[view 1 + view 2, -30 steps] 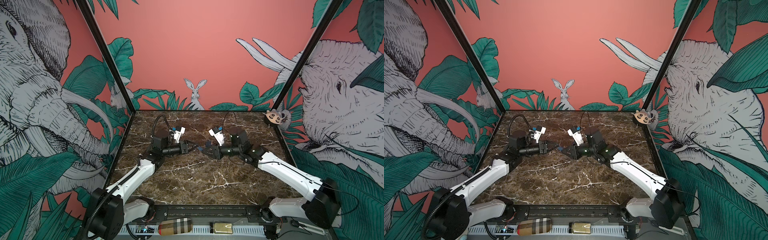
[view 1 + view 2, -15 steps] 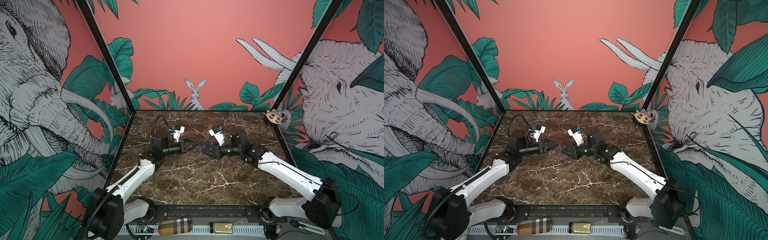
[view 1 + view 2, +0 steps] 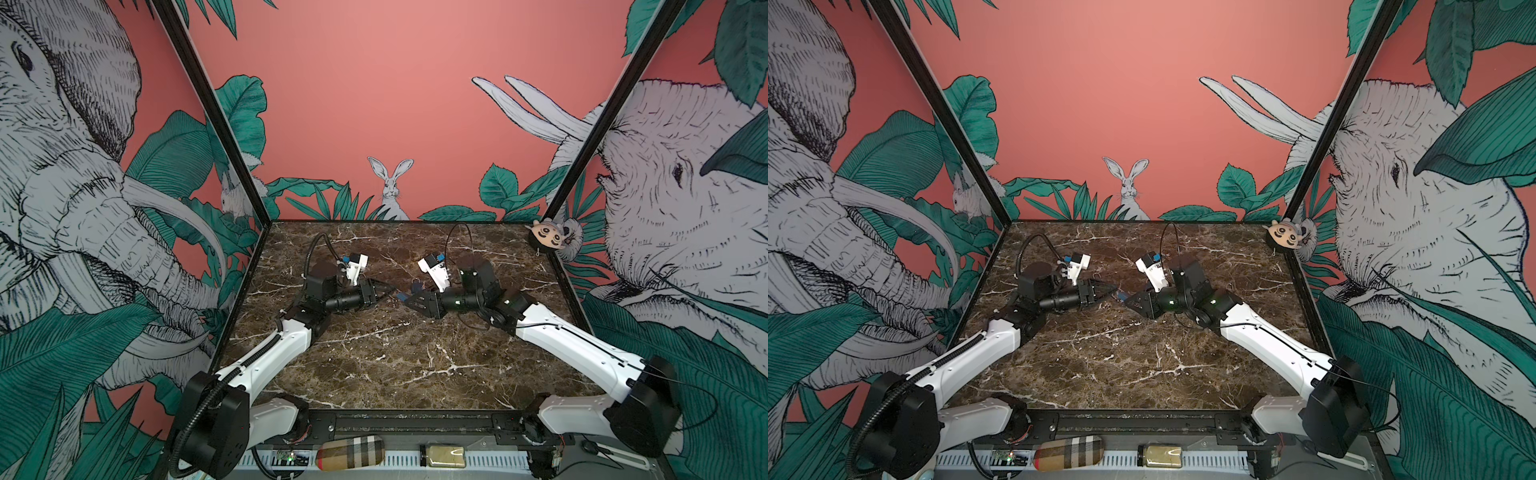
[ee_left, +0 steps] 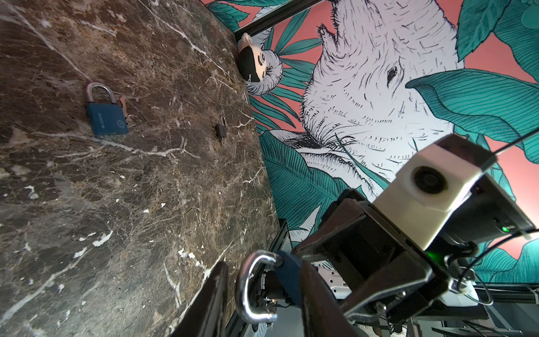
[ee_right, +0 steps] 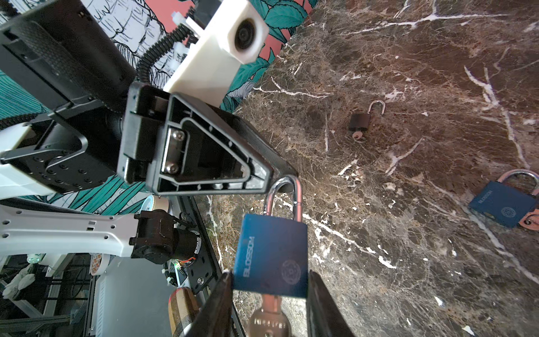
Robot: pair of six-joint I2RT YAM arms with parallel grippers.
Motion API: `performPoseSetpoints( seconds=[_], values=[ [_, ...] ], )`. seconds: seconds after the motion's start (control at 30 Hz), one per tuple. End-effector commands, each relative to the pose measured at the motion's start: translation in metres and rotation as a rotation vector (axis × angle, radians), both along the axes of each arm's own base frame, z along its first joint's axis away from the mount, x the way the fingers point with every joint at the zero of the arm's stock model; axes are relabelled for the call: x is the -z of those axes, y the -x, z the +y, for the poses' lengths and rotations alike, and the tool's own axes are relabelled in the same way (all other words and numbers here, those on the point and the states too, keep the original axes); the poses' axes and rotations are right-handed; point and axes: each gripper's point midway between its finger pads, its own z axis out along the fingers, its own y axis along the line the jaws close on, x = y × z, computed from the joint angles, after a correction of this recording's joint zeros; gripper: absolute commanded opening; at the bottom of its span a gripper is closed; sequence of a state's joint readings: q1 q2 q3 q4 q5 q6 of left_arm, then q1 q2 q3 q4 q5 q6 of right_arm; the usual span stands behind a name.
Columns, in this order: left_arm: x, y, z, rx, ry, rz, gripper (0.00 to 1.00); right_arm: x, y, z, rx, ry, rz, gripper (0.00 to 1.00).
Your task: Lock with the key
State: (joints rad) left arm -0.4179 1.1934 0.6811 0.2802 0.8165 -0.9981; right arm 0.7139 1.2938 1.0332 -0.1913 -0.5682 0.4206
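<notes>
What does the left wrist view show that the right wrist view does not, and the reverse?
Only the left wrist view: the plush toy at a corner of the marble table, and the right wrist camera. Only the right wrist view: the key in the held blue padlock, whose body sits in the right end effector, and the plaid case. Both: that padlock's shackle, a second blue padlock and a small black padlock lying on the table.
</notes>
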Motion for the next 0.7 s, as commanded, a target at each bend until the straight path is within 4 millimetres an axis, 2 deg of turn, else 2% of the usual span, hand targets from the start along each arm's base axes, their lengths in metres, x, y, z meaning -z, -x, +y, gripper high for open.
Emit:
performPoseSetpoints(
  seconds=[0.0, 0.37, 0.67],
  values=[
    [-0.0072, -0.0033, 0.0001, -0.015, 0.027, -0.026, 0.39, -0.0233, -0.0057, 0.0062, -0.009, -0.057, -0.068, 0.13],
    [-0.0103, -0.0059, -0.0007, -0.026, 0.030, -0.021, 0.38, -0.0204, -0.0074, 0.0089, -0.013, -0.059, -0.060, 0.13],
    [-0.0050, -0.0044, -0.0010, -0.026, 0.021, 0.006, 0.37, -0.0228, -0.0092, 0.0096, -0.008, -0.066, -0.067, 0.13]
  ],
)
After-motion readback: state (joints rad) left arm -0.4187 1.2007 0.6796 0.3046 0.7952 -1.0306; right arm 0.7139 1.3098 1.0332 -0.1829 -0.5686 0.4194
